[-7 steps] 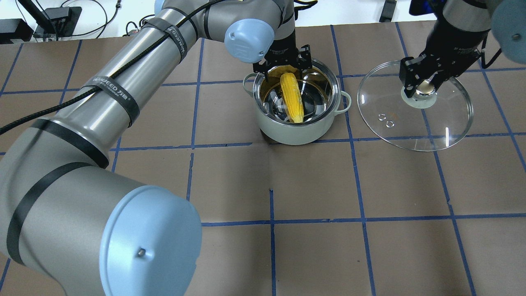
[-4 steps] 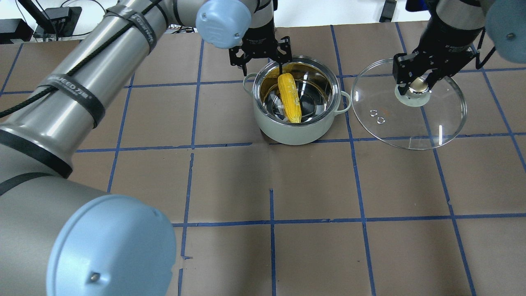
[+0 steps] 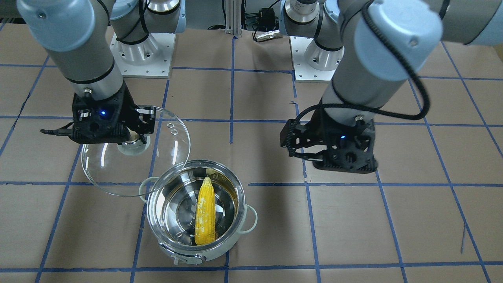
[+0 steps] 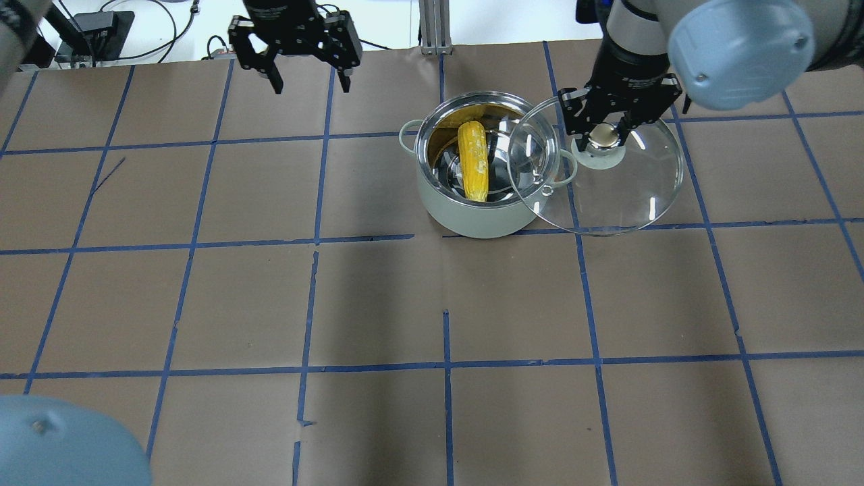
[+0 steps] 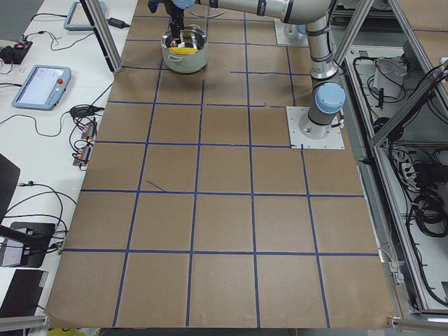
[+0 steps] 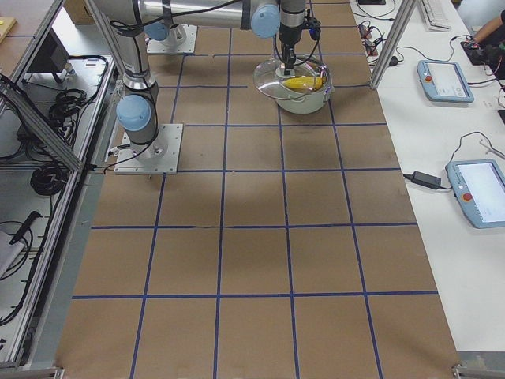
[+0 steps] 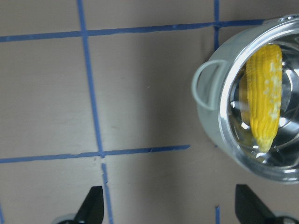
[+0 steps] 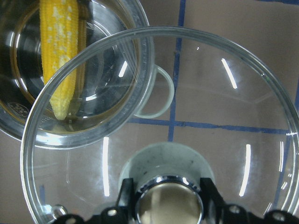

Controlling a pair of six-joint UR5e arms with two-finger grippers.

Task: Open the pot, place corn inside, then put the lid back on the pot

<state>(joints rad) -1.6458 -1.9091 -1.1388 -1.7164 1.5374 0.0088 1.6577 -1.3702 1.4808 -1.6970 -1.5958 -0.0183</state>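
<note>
The steel pot stands at the back middle of the table with no lid on. The yellow corn lies inside it, leaning on the wall; it also shows in the front view and the left wrist view. My right gripper is shut on the knob of the glass lid and holds it in the air. The lid's left edge overlaps the pot's right rim, as the right wrist view shows. My left gripper is open and empty, well to the left of the pot and behind it.
Brown paper with a blue tape grid covers the table. Cables and devices lie beyond the back edge. Both arm bases stand on the robot's side. Tablets lie on the side benches.
My left gripper has pulled out of the pot, leaving the corn inside, and moved left and back. My right gripper has carried the lid leftward until it overlaps the pot's rim.
</note>
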